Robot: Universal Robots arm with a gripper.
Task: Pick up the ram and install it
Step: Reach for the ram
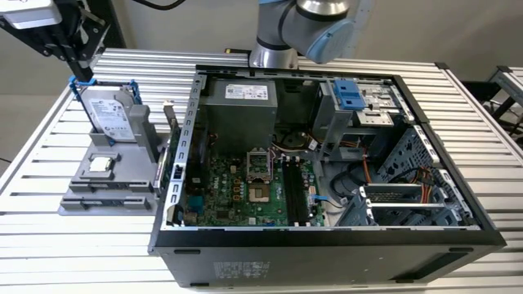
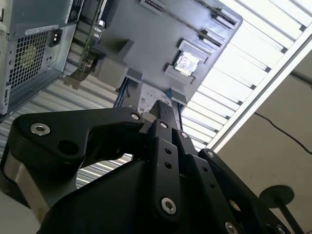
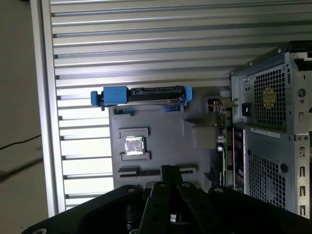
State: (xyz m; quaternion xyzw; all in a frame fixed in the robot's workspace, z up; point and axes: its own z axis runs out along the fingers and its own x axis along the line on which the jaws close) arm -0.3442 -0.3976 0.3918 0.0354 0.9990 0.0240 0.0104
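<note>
Between holder (image 1: 82, 203) and case (image 1: 327, 245), an expansion card is seen stood on edge. The gripper (image 1: 80, 75) is hung over the holder, fingers (image 2: 163, 114) pressed together, well apart from it.

open computer case (image 1: 327, 257) on slatted desk (image 1: 49, 245) | grey holder (image 1: 106, 199) beside it | blue-framed hard drive (image 1: 110, 113) standing in holder | silver processor (image 1: 100, 164) flat on holder
</note>
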